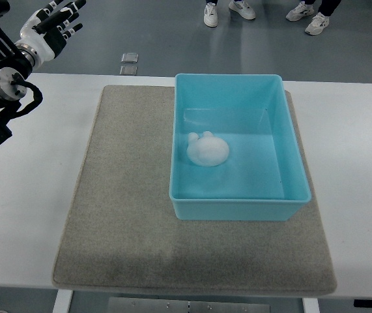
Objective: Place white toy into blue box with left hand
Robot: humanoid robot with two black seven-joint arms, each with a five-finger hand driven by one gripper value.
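White toy (207, 150) inside blue box (238, 201), left of centre, on grey mat (127, 215). Left hand (54, 27) raised top left w/ fingers spread, holding nothing.

Shot from a single overhead camera on the robot's own side of the white table (361, 163), angled steeply down and forward. Framed close enough to fill most of the picture with the grey mat (127, 215) and the blue box (238, 208), set roughly at centre. Near table edge in view along the bottom; far edge crossed the upper part, with grey floor (172, 32) beyond and the shoes of people standing (238, 10) clipped at the top border. Left arm caught entering at the upper left corner, its left hand (55, 26) raised over the floor. No second view to compare.
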